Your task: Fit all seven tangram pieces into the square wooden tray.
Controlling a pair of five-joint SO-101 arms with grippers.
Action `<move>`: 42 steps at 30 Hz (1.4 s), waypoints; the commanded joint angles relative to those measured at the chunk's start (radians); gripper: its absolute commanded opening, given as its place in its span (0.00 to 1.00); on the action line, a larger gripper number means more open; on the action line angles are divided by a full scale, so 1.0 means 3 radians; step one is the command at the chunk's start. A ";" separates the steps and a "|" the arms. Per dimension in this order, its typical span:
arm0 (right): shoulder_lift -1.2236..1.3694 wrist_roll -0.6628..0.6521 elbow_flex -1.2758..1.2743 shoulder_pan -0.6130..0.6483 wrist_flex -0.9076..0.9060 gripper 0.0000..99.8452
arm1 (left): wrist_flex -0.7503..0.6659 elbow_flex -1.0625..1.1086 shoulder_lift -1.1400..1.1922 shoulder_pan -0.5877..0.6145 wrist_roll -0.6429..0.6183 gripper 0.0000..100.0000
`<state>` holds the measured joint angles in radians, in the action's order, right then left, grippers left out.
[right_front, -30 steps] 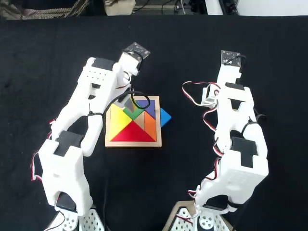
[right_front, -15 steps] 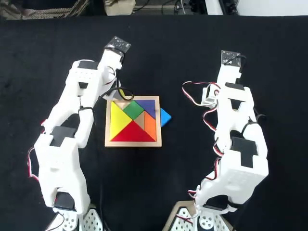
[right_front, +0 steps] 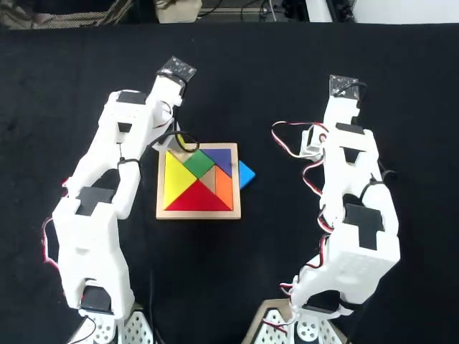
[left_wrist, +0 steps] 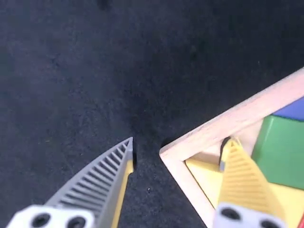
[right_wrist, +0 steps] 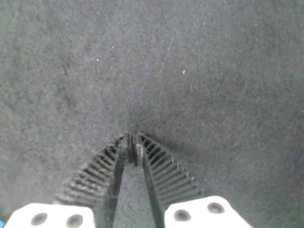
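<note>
The tray (right_front: 198, 214) lies on the black surface (right_front: 287, 72) between the two arms. Inside it are a yellow piece (right_front: 174, 179) along the side nearest the left arm, a red piece (right_front: 197, 197) along the near edge, a green piece (right_front: 200, 163) and a purple piece (right_front: 224, 160) along the far edge, and an orange piece (right_front: 224, 188) on the remaining side. A tan patch (right_front: 209, 180) sits among green, red and orange; whether it is a piece or bare tray floor is unclear. A blue piece (right_front: 246, 173) lies outside against the tray's rim, and whether it leans on the rim cannot be told. The left tool (left_wrist: 178, 141) is spread wide astride a far tray corner, one finger over yellow, the other over the surface. The right tool (right_wrist: 133, 138) is closed on nothing, over bare surface.
</note>
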<state>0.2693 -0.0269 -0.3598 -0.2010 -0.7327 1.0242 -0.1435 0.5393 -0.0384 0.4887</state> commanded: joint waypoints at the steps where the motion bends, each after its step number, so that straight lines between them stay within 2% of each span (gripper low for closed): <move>1: -0.0156 0.0010 0.0074 -0.0005 0.0026 0.01 | -0.0041 -0.0064 0.0148 0.0023 0.0189 0.29; 4: -0.0156 0.0010 0.0074 -0.0005 0.0026 0.01 | 0.0000 -0.0105 0.0184 0.0023 0.0199 0.29; 8: -0.0156 0.0010 0.0074 -0.0005 0.0026 0.01 | 0.0302 -0.0289 0.0184 0.0059 0.0210 0.29; 13: -0.0156 0.0005 0.0079 -0.0005 0.0031 0.01 | 0.0701 -0.0442 0.0189 0.0105 0.0522 0.29; 20: -0.0156 0.0005 0.0079 -0.0005 0.0041 0.01 | 0.0716 -0.0524 0.0189 0.0105 0.0491 0.29; 25: -0.0156 0.0005 0.0079 -0.0005 0.0051 0.01 | 0.0716 -0.0693 0.0205 0.0079 0.0251 0.29; 34: -0.0156 0.0005 0.0074 -0.0005 0.0041 0.01 | 0.0706 -0.0749 0.0235 -0.0069 0.0251 0.29; 42: -0.0156 0.0005 0.0074 -0.0005 0.0031 0.01 | 0.0399 -0.0882 0.0542 0.0018 0.0113 0.29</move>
<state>0.2693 -0.0269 -0.3598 -0.2010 -0.7327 1.1761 -0.3214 0.6682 -0.0460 0.5593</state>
